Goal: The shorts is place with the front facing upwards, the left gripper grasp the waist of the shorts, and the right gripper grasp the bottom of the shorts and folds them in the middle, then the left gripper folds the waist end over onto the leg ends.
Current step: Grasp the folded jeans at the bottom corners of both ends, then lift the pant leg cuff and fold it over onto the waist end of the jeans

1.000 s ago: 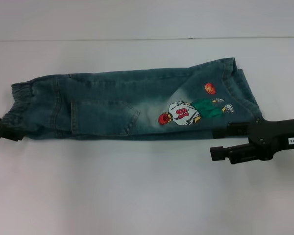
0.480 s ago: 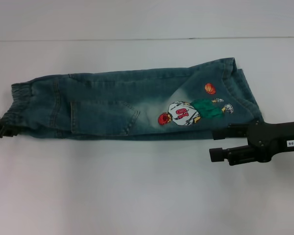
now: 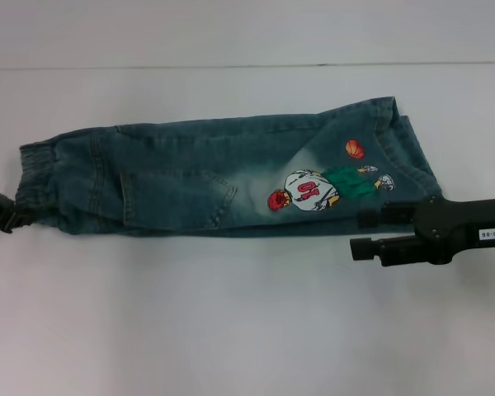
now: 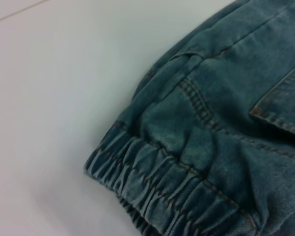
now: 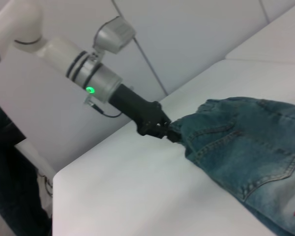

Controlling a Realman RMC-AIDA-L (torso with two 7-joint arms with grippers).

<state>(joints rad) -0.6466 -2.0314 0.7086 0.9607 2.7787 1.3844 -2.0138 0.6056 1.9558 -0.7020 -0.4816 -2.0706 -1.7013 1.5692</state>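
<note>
The white label (image 3: 492, 234) on the right arm reads something like "140-06", seen upside down from the head view, the digits hard to make out; on the embroidered basketball player (image 3: 313, 190) there is a red number on the white jersey, not clear enough to call; an orange ball (image 3: 354, 149) sits just above him.

The shorts (image 3: 198, 181) lie flat on the white table (image 3: 231, 322), folded lengthways into a long strip; the waist of the shorts (image 3: 35, 183) points to the robot's left, the leg ends (image 3: 400, 144) to its right; a back pocket (image 3: 175, 198) shows on the upper layer.

The left gripper (image 3: 15, 219) is at the near corner of the waistband, touching the gathered denim; from the right wrist view it (image 5: 163, 131) appears clamped on that ruffled edge; the left wrist view shows only the elastic band (image 4: 157, 191) close up, no fingers.

The right gripper (image 3: 360, 234) hovers at the near edge of the shorts, just below the embroidery; its two prongs stand apart, one above the denim edge, the other over bare table, gripping nothing.
</note>
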